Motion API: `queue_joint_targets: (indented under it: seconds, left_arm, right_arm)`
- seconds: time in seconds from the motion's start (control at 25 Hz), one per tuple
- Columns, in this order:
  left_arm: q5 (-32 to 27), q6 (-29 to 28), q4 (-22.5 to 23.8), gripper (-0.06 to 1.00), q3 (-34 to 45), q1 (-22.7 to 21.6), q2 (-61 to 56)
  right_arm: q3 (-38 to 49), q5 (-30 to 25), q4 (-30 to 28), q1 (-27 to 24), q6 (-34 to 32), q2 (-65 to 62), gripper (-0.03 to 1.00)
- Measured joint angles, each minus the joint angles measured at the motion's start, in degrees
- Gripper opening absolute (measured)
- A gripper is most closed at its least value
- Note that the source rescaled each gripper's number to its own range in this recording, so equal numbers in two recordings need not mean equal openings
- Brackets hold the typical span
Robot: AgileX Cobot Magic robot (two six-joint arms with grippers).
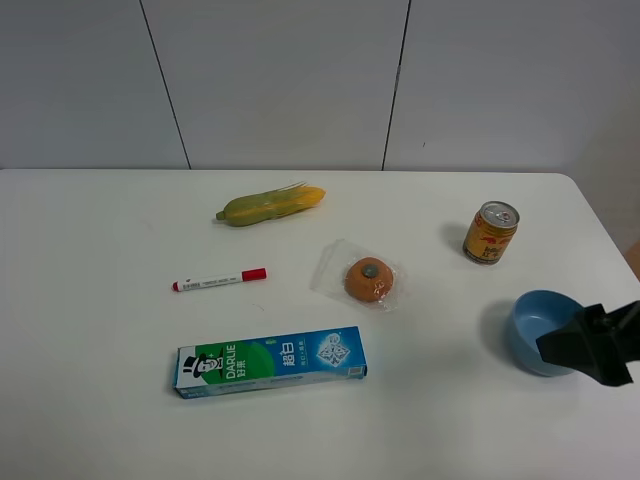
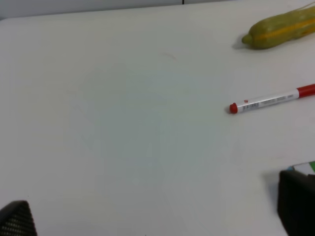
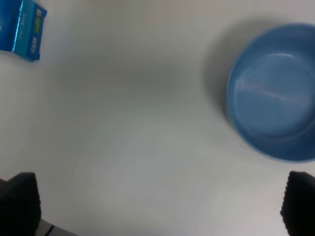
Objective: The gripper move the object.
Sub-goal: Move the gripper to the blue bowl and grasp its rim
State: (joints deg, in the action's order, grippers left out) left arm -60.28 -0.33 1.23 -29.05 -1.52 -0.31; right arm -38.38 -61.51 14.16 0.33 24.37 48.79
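Exterior high view showed the white table as the widest thing there, with the Darlie toothpaste box near its front and the corn cob farther back; the light-blue bowl sat upright and empty near the table's right edge, and my right gripper hung just beside it, covering part of its right rim from that camera.

In the right wrist view my fingertips were spread wide with nothing between them; the bowl lay ahead of them, not inside the gap. My left gripper was likewise spread and empty over bare table, far from the work.

I judged the main risk to be the bowl's smooth, shallow wall; had I come down off-centre, a finger could have landed on the rim and tipped the bowl or skidded it. A sideways nudge seemed worse, since the table edge was close and a light bowl could have slid off. A pinch on the rim alone might have slipped.

The gold-and-red drink can stood well apart, so I judged it little threat.
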Motion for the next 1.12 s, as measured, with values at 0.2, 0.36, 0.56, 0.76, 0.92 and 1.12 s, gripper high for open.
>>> queue_joint_targets:
  seconds: [0.2,0.36,0.56,0.76,0.92,1.12]
  left_arm:
    - [0.0,0.0,0.0,1.00,0.0,0.0,0.0]
    - [0.0,0.0,0.0,1.00,0.0,0.0,0.0]
    - [0.0,0.0,0.0,1.00,0.0,0.0,0.0]
    - [0.0,0.0,0.0,1.00,0.0,0.0,0.0]
    - [0.0,0.0,0.0,1.00,0.0,0.0,0.0]
    - [0.0,0.0,0.0,1.00,0.0,0.0,0.0]
  right_arm:
    - [-5.1,1.7,-1.5,0.0,1.0,8.1,1.00]
    - [-5.3,5.3,-2.3,0.0,3.2,11.9,1.00]
    - [-5.3,6.0,-2.6,0.0,4.4,18.9,1.00]
    - [-5.3,7.3,-2.6,0.0,4.8,25.6,1.00]
    - [-5.3,10.9,-2.6,0.0,5.2,27.1,1.00]
    - [2.1,19.2,-2.6,0.0,8.3,27.1,1.00]
